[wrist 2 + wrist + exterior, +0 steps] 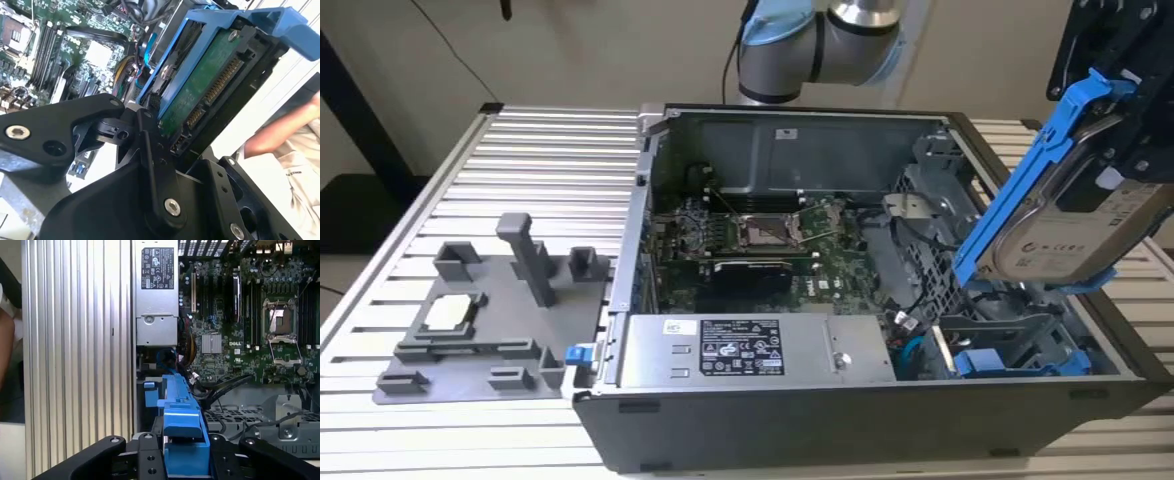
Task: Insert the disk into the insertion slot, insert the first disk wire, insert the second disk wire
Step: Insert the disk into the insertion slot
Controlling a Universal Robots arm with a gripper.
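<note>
One disk (1062,238), one gripper (182,456): in the first wrist view you have the jaws clenched on the disk's blue carrier. In the exterior view the disk hangs tilted at the right edge, above the drive bay of the open computer case (787,130), where one other blue-fronted drive (987,362) sits. One grey fixture (480,320) lies lower left on the table (547,150).

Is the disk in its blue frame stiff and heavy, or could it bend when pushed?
Probably stiff and rather heavy: the disk has a metal body. Its blue frame looks plastic, so may flex slightly. The bare circuit board seems fragile.
</note>
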